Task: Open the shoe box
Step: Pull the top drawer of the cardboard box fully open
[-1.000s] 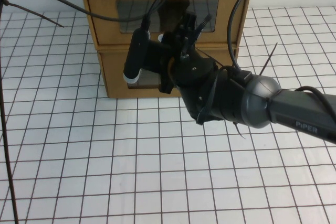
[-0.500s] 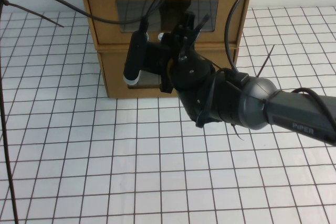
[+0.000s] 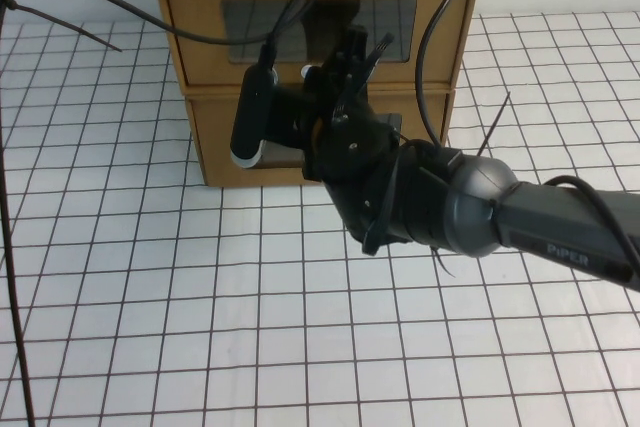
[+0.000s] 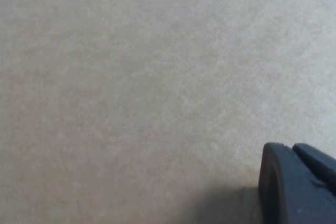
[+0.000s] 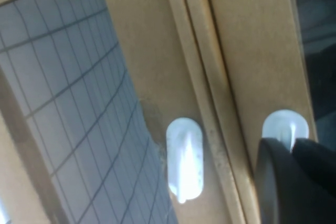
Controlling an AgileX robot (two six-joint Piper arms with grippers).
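Note:
Two brown cardboard shoe boxes are stacked at the back of the table, the upper box [image 3: 195, 32] with a dark front window on the lower box [image 3: 215, 147]. My right gripper [image 3: 347, 75] is pressed up to their fronts near the seam between them. In the right wrist view its dark fingers [image 5: 275, 182] lie together over a white handle [image 5: 285, 123] beside the dark window, shut on it. A second white handle [image 5: 185, 158] sits free across the seam. My left gripper [image 4: 296, 182] shows only as dark fingertips lying together against a plain beige surface; that arm is outside the high view.
White table with a black grid [image 3: 200, 327] spreads in front of the boxes. Black cables [image 3: 130, 9] hang across the upper box and the left side. The right arm's bulky joint [image 3: 470, 212] stretches in from the right.
The right gripper's wrist has edged slightly left and back from the box fronts, and the arm has followed it. The boxes have not moved.

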